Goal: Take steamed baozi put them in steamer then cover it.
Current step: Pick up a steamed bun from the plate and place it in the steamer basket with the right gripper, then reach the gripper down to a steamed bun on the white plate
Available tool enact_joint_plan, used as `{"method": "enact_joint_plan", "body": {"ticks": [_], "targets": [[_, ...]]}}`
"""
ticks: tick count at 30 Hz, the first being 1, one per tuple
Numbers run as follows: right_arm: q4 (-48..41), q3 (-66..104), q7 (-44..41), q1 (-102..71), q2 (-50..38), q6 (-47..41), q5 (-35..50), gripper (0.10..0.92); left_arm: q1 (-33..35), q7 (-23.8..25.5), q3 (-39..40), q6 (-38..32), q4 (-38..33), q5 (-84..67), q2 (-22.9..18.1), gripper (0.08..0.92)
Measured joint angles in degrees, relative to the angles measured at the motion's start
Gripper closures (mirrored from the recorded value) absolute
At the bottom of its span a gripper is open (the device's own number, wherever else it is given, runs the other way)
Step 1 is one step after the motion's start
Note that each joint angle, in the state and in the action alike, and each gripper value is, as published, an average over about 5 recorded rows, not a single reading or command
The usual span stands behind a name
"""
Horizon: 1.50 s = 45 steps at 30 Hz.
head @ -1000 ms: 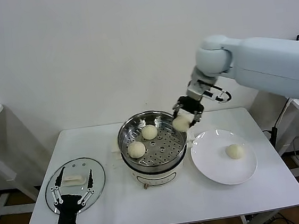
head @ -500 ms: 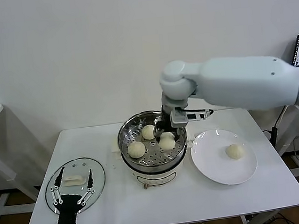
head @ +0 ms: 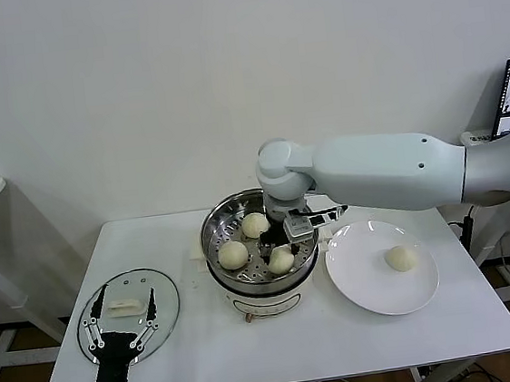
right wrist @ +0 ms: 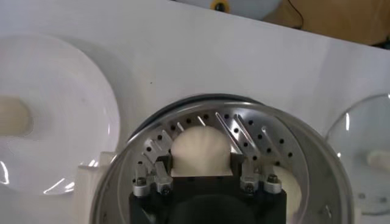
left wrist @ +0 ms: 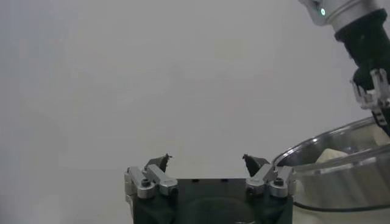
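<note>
- Three steamed baozi (head: 281, 259) are in the steamer (head: 213, 228); the fourth lies on the plate (head: 365, 284) beside it.
- The right end effector (head: 280, 254), inside the steamer, grips one bun. Seat it on the perforated tray, then open fully before lifting.
- The left end effector (head: 120, 325) hangs spread wide over the cover (head: 160, 288), well apart from the steamer on the counter (head: 280, 343).

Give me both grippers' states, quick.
Left gripper: open, empty, over the cover.
Right gripper: shut on a baozi, inside the steamer.

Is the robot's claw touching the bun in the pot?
Touching. The right wrist view shows the right gripper with fingers pressed on both sides of the bun over the steamer tray.
</note>
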Motion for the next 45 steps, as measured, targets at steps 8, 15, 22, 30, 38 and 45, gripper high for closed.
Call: {"method": "enact_joint_plan", "body": {"ticks": [8,15,22,30,38,45], "targets": [[-1.2,0.4,0.6,-1.4,1.4,0.7,-1.7,0.357,-0.2,-0.1,-0.3,-0.1,0.1,-0.1,0.0,0.177],[-1.9,0.4,0.8,-2.0,2.8,1.0,-2.4,0.325,-0.3,-0.1,-0.5,-0.1,0.2,-0.3,0.1,0.177],[-1.9,0.2,0.6,-2.3,3.6,1.0,-2.3,0.21,-0.3,-0.1,-0.5,-0.2,0.3,-0.3,0.0,0.177],[-0.9,0.7,-1.0,-1.2,2.5,-0.2,-0.7,0.203,-0.4,-0.1,-0.5,-0.2,0.3,-0.3,0.0,0.177],[-1.1,3.6,-4.3,2.2,-2.1,-3.6,4.7,0.203,-0.7,-0.1,-0.2,0.0,0.5,-0.3,0.0,0.177],[-5.3,5.1,-7.1,5.6,-9.2,-12.4,14.1,0.203,-0.9,-0.1,0.1,0.2,0.5,-0.2,0.1,0.177]]}}
